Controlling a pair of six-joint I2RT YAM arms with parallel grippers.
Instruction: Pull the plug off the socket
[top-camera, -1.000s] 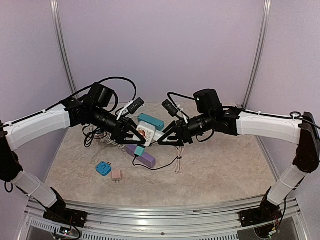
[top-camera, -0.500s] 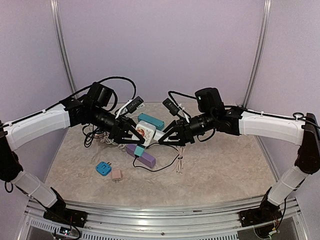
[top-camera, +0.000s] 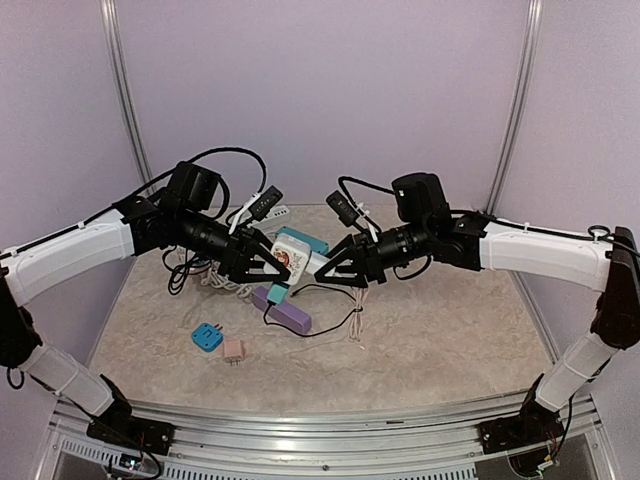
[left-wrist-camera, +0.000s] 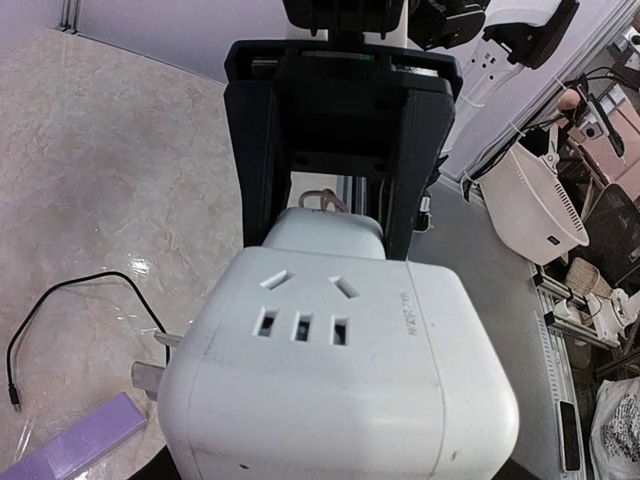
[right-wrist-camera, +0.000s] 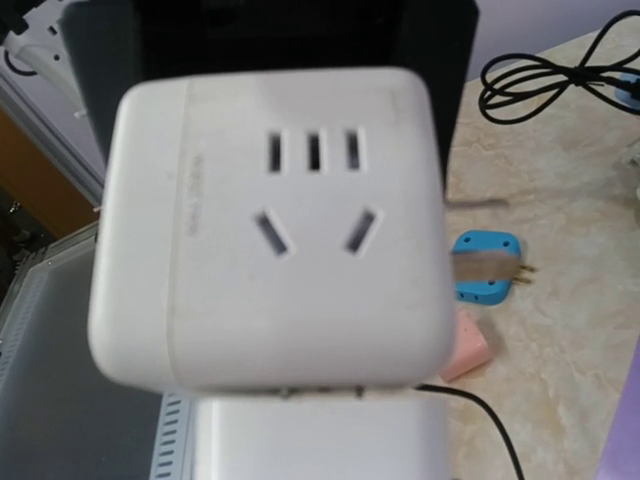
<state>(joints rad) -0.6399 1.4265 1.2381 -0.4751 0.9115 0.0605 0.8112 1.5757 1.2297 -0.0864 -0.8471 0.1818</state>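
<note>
A white cube socket (top-camera: 287, 258) is held above the table with my left gripper (top-camera: 277, 268) shut on it; it fills the lower half of the left wrist view (left-wrist-camera: 330, 370). A white plug (top-camera: 318, 265) sits against its far face, and my right gripper (top-camera: 330, 272) is shut on that plug. In the left wrist view the plug (left-wrist-camera: 325, 232) lies between the right gripper's black fingers (left-wrist-camera: 262, 150). From the right wrist, the socket (right-wrist-camera: 270, 220) is above the plug (right-wrist-camera: 320, 440), with a thin gap showing metal prongs. My own fingertips are hidden in both wrist views.
On the table below lie a purple block (top-camera: 290, 316), a teal block (top-camera: 305, 241), a blue adapter (top-camera: 207, 336) and a pink adapter (top-camera: 233, 350); a thin black cable (top-camera: 320, 330) hangs from a teal plug on the held socket. A tangle of cords (top-camera: 195, 272) lies at the left. Metal posts stand at the back corners.
Both grippers have barely moved, keeping the socket and plug in much the same place. Both grips look unchanged.
</note>
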